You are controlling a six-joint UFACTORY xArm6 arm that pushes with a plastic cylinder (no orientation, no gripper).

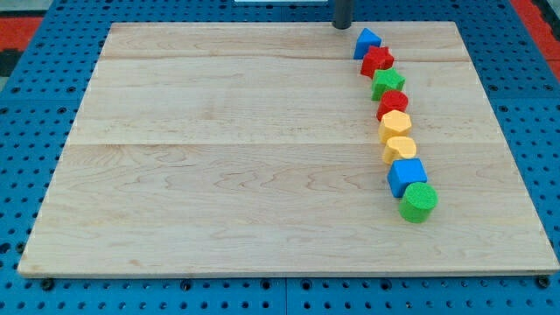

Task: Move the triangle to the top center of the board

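Observation:
The blue triangle (367,42) lies near the view's top, right of centre, at the top end of a chain of blocks. My tip (342,26) stands at the board's top edge, just left of and slightly above the triangle, a small gap apart. Only the rod's lower end shows.
Below the triangle runs a touching chain down the right side: red star (377,61), green star (388,83), red block (393,104), yellow block (395,124), yellow block (399,148), blue cube (407,176), green cylinder (418,202). The wooden board (219,157) rests on a blue pegboard.

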